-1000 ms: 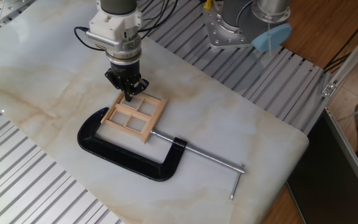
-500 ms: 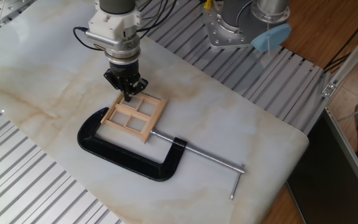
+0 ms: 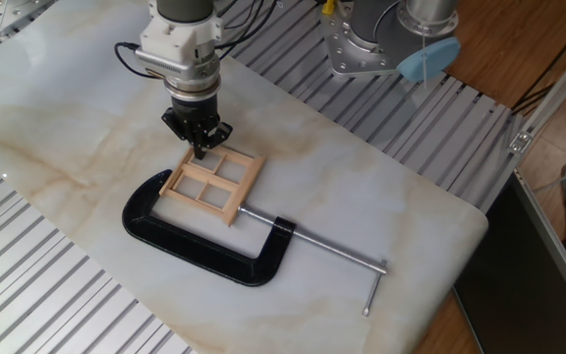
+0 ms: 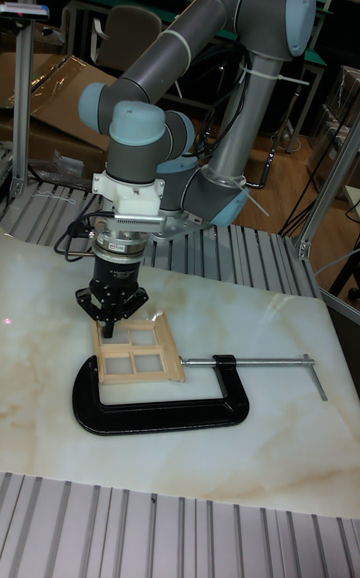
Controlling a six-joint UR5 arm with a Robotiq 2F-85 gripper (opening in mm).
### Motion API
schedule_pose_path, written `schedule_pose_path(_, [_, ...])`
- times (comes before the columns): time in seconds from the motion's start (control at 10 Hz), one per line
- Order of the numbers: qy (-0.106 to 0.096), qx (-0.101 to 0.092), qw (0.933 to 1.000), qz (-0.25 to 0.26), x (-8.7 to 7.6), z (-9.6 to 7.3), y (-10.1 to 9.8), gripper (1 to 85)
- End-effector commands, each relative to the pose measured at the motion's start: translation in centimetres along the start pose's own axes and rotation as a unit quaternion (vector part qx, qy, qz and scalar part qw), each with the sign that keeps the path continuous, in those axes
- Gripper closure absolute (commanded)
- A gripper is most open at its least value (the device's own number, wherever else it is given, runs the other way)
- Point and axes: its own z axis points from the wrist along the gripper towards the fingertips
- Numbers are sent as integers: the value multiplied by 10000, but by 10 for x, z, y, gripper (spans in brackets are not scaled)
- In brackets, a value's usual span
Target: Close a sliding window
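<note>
The sliding window is a small pale wooden frame with four panes. It lies flat on the marble slab, held in the jaws of a black C-clamp. My gripper points straight down at the window's far left corner, with its black fingers drawn together to a point and nothing between them. The tall fixed view shows the gripper at the upper left corner of the window; I cannot tell whether the tips touch the wood.
The C-clamp's long steel screw and cross handle stretch right toward the slab's edge. A grey metal arm base and a blue piece stand at the back. Ribbed metal surrounds the slab.
My gripper has shifted slightly left and back, along the window's far corner. The window and the clamp have not visibly moved.
</note>
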Motion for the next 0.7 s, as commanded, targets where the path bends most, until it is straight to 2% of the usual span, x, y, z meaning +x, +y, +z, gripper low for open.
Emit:
schedule_pose_path(0.0, [-21,-2,10000,17,-1,-1,-2,850])
schedule_pose_path(0.4, [-11,-70,9999,134,-1,-2,2,850])
schedule_pose_path(0.6, [-26,-168,9996,226,-3,-2,8,850])
